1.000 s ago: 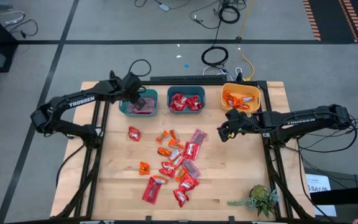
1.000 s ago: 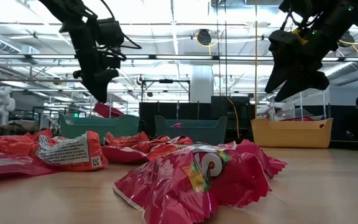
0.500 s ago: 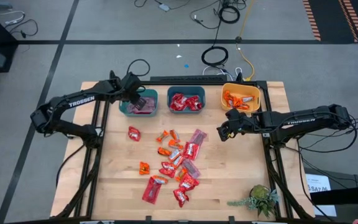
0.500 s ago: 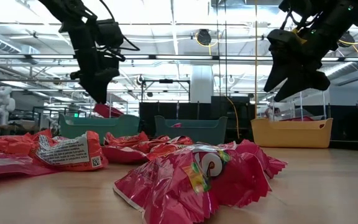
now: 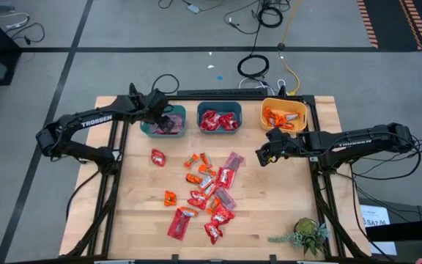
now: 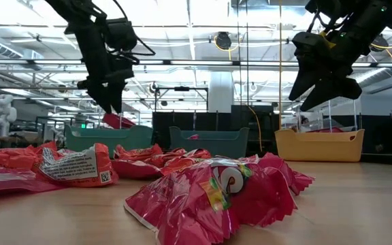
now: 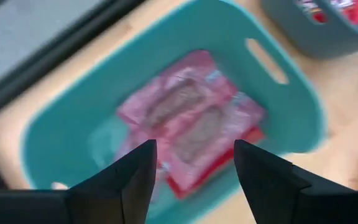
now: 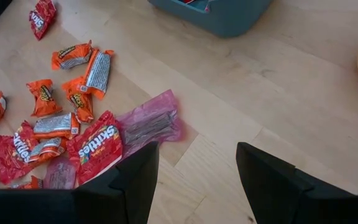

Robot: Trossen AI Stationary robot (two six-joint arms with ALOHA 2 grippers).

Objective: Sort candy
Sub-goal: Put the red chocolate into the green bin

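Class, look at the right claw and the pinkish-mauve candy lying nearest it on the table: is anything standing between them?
Nothing visible does. The right claw hangs open above bare table, and the pinkish-mauve candy lies flat at the edge of the pile with only wood between them. The middle bin sits off to the side of that path.

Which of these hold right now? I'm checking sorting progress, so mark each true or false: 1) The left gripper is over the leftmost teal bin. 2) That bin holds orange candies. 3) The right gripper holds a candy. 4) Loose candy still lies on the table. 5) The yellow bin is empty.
1) True: the left gripper hangs open over the leftmost teal bin.
2) False: it holds pinkish-mauve candies.
3) False: the right gripper is open and empty above the table.
4) True: a loose candy pile remains mid-table.
5) False: the yellow bin holds orange candies.
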